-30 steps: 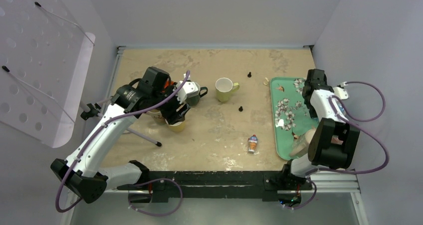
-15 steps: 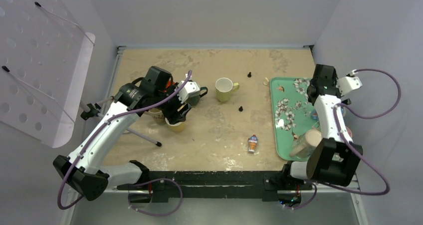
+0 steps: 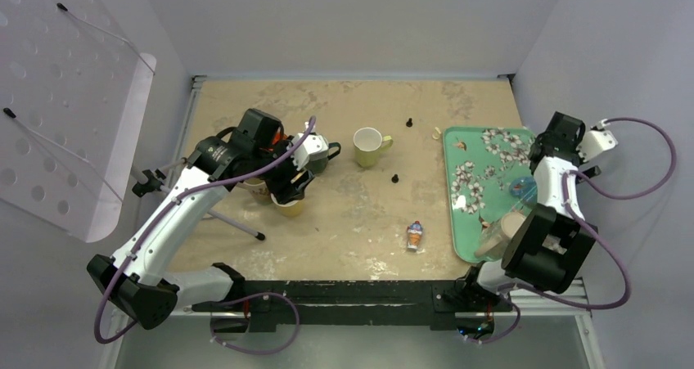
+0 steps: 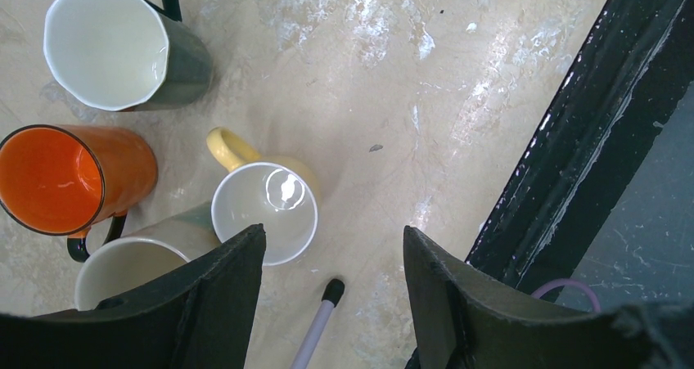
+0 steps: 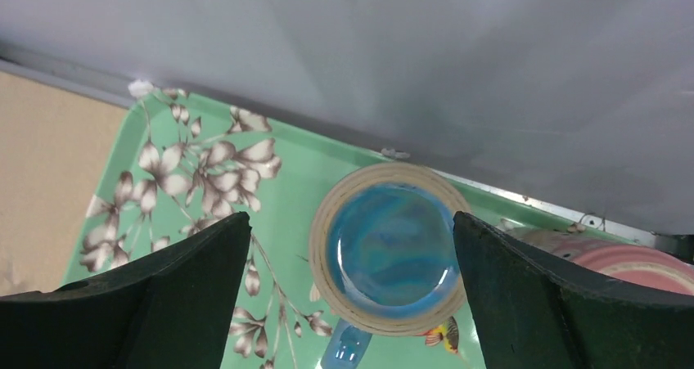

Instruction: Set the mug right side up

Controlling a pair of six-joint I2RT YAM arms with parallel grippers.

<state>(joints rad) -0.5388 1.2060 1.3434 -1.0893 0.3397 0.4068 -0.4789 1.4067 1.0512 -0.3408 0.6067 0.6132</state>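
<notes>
Blue-glazed stoneware sits almost centred under your right gripper [image 5: 348,222]. The blue-glazed mug [image 5: 385,250] stands on the green floral tray [image 5: 299,164], near the tray's right edge at the right of the overhead view and just beside a pink vessel [image 5: 634,258]. You see a round blue face inside a broad beige ring, with the handle [image 5: 344,351] pointing to the bottom of the wrist frame. I cannot tell for certain whether that face is mouth or foot. The wide ridged ring reads to me as an unglazed foot, so treat the mug as upside down. Your right gripper hangs above it, jaws spread about as wide as they go, holding nothing. Expect the mug to be heavy, rigid, slick on the glaze and liable to chip against the tray. Take it across the body, clear of the handle, and squeeze firmly before rolling it. Your left gripper [image 4: 334,231] is partly open and empty above a yellow mug [image 4: 263,213].
</notes>
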